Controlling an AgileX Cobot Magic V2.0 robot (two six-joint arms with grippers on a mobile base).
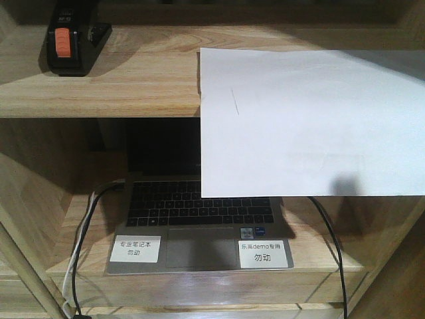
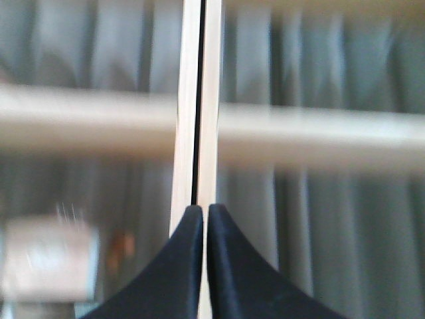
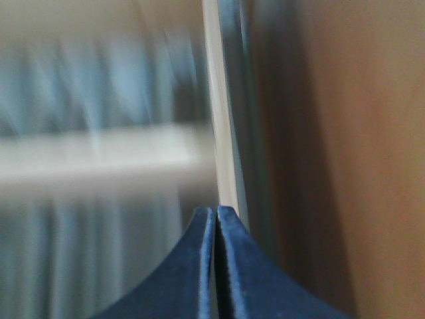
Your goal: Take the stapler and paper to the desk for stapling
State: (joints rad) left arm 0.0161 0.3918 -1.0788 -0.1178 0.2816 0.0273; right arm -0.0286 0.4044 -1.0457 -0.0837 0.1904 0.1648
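Front view: the stapler (image 1: 66,41) sits far left on the upper shelf (image 1: 119,86), orange patch up. The paper (image 1: 312,113) lies to the right on the same shelf, well apart from the stapler. Its near part juts past the shelf edge and hides the right part of the screen of an open laptop (image 1: 199,212) on the shelf below. Two small white labels (image 1: 139,248) lie on the laptop's palm rest, and a cable (image 1: 83,226) runs down at its left. Neither arm shows here, nor does the table.

Left wrist view: the left fingers (image 2: 182,252) are pressed together with nothing between them. Behind them is a blur of grey curtain and pale wooden bars.

Right wrist view: the right fingers (image 3: 192,266) are likewise closed and empty, with a pale upright edge and a brown panel beyond.

Judging from this, the task is at its start, with both things untouched on the shelf. The next move calls for spreading the fingers and reaching in. The paper's overhanging edge looks the easiest place to pinch, and the stapler wants a grip across its body.
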